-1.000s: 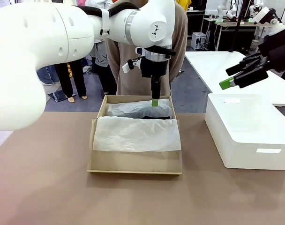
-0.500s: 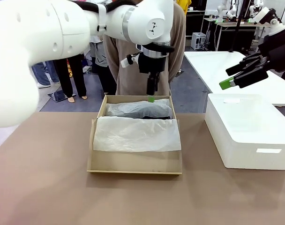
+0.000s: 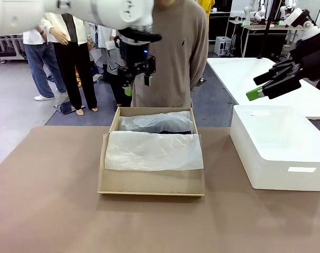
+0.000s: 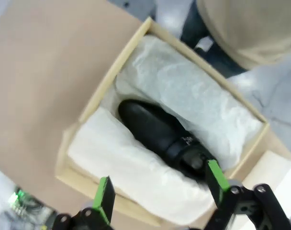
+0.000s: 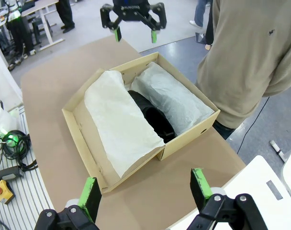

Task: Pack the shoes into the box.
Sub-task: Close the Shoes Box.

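One shoe (image 4: 157, 134) lies lengthwise in box (image 4: 115, 72); toe toward robot's left.

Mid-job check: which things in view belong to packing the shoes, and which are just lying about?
Part of the job:
- shoe, lying in the box
- tissue lining the box

Just lying about:
- white box, on the table to the right
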Controlling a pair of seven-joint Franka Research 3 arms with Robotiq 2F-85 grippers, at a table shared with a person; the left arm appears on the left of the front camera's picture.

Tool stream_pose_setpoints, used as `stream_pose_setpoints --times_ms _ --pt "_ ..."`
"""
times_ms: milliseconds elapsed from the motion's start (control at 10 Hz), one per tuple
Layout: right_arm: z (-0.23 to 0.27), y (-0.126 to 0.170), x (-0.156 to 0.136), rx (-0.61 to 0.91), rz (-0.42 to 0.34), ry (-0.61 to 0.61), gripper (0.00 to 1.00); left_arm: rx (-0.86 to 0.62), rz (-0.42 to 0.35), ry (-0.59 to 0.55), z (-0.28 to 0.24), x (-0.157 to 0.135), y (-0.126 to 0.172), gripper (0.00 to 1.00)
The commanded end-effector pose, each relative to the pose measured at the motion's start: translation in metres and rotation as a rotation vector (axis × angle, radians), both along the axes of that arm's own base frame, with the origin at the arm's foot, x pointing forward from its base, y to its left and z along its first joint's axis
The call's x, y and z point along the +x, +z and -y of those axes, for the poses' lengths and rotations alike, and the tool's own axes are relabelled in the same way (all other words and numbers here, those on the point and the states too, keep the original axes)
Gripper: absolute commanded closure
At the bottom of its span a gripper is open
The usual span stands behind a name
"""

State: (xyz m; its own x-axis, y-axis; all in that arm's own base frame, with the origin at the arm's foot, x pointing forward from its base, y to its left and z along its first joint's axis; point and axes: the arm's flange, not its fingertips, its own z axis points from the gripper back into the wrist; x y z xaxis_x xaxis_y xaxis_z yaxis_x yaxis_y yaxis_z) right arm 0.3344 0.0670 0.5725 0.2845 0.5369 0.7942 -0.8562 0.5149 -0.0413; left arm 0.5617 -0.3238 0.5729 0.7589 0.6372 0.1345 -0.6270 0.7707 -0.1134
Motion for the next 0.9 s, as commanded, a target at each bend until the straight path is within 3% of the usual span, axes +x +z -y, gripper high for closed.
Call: stream_pose_setpoints --times_ms 0,300,400,800 --pt "0.001 0.000 0.003 0.018 0.013 0.022 0.00 -0.107 -0.042 -0.240 -0.040 -0.013 -0.008 0.00" --pt "0.001 0.000 0.003 0.018 0.013 0.022 0.00 -0.039 -0.050 -0.568 -0.072 -0.003 -0.010 0.00" --pt "0.001 0.000 0.003 0.018 0.013 0.022 0.00 -0.076 -0.064 -0.458 -0.073 0.003 -0.006 0.00" --pt "0.001 0.000 0.003 0.018 0.013 0.022 0.00 -0.063 -0.038 -0.474 -0.056 0.003 -0.005 0.00"
